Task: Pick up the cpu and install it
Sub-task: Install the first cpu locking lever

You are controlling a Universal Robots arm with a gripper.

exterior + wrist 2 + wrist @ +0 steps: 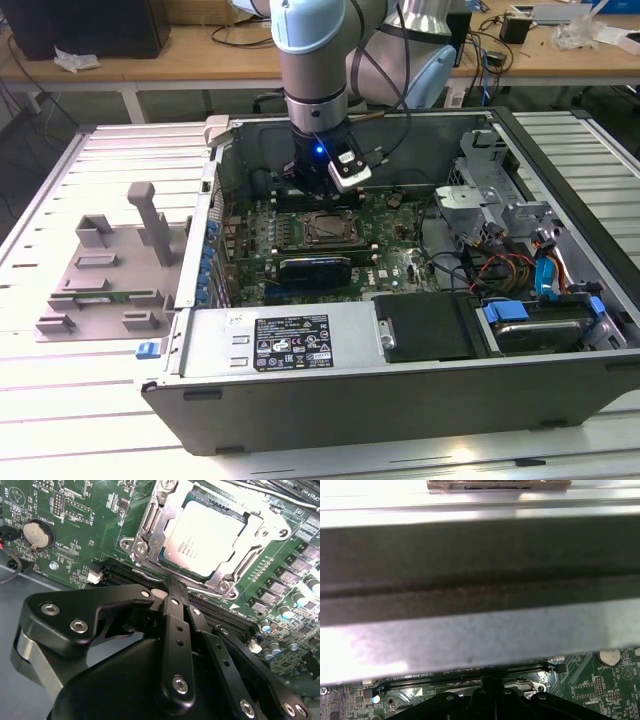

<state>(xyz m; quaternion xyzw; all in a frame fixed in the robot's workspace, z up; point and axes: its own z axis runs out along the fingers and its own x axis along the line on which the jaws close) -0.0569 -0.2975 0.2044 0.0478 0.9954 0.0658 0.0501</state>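
The pincer [169,586] is narrow. In the second wrist view its black fingers are drawn together to a slim point, and nothing shows between them. It hangs just over the far edge of the socket frame [150,535], close above the memory slots [125,572]. In the exterior view the pincer [318,195] reaches straight down from the arm into the open computer case [400,400], which lies on its side on the slatted table [60,400] so that the motherboard [385,262] faces up and can be reached from above.

The cpu [207,537] is not in the pincer's grasp. It lies flat in the socket with its pale silver top upward, squared within the metal frame. By the look of it, the seating part of the task is done. I cannot tell whether the frame is latched down on it. In the exterior view the cpu [327,228] sits near the middle of the board, just nearer than the pincer.

The grey fixture [110,270], with its blocks and slots, rests on the table to the exterior view's left of the case, well apart from the arm. It is probably a holder for parts awaiting fitting. A coin battery [36,534] sits on the board off to one side of the socket. In the first wrist view the case wall [480,580] stands close, with the pincer [490,682] low beside it.
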